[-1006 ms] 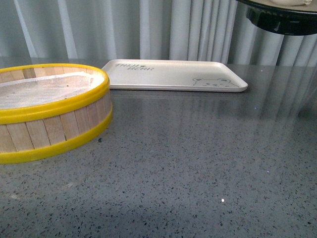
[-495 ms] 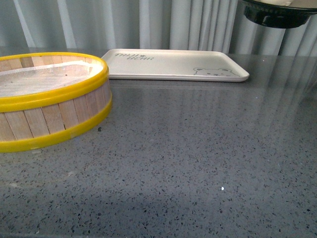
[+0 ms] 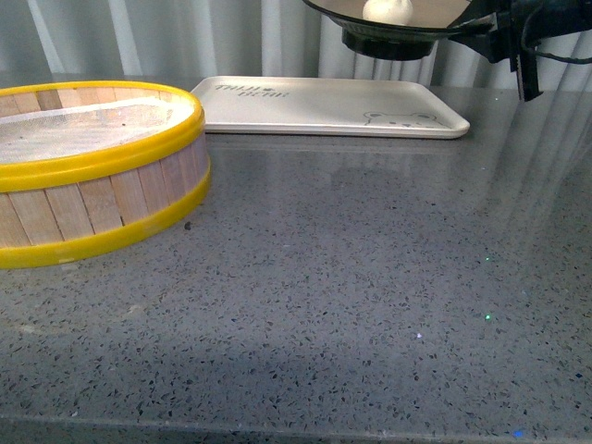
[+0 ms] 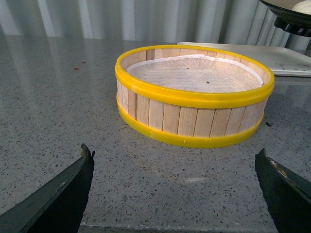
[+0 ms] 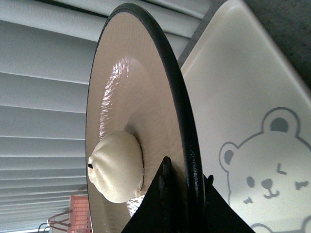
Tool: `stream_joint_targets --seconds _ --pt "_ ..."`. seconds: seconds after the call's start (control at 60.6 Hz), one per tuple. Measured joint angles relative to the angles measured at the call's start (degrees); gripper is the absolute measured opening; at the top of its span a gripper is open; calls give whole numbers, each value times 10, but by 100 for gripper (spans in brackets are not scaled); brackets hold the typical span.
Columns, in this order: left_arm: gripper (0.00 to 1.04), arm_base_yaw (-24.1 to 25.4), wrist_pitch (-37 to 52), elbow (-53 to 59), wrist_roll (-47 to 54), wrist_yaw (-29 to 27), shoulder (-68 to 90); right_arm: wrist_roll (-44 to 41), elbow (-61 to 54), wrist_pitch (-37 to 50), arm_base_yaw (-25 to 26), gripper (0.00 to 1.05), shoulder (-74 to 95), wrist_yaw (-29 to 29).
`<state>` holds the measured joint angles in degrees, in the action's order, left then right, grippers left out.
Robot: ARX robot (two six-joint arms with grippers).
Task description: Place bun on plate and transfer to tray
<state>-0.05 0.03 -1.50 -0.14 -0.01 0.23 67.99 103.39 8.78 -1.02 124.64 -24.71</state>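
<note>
The tan plate (image 3: 407, 26) with its black rim hangs in the air over the right part of the cream tray (image 3: 305, 106), and my right gripper (image 3: 490, 32) is shut on its right edge. A white bun (image 3: 388, 10) sits on the plate. In the right wrist view the black fingers (image 5: 163, 191) clamp the plate's rim (image 5: 180, 97), the pleated bun (image 5: 116, 167) rests just beside them, and the tray's bear drawing (image 5: 265, 174) lies beneath. My left gripper (image 4: 174, 153) is open and empty above the table, in front of the steamer basket (image 4: 194, 116).
The yellow-rimmed wooden steamer basket (image 3: 92, 185) stands at the left, with a white liner inside. The grey speckled table (image 3: 351, 296) stretches in front of me. A pleated curtain (image 3: 231, 37) closes the back.
The plate has moved left from the top right corner to above the tray, and the bun and the right gripper have come into the front view.
</note>
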Motion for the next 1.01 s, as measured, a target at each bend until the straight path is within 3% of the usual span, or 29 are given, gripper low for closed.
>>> stream_joint_targets --seconds 0.511,1.006 --pt "98 0 0 0 0 0 0 -21 94 -50 -9 3 99 -3" --pt "98 0 0 0 0 0 0 -18 88 -46 -10 3 101 -9"
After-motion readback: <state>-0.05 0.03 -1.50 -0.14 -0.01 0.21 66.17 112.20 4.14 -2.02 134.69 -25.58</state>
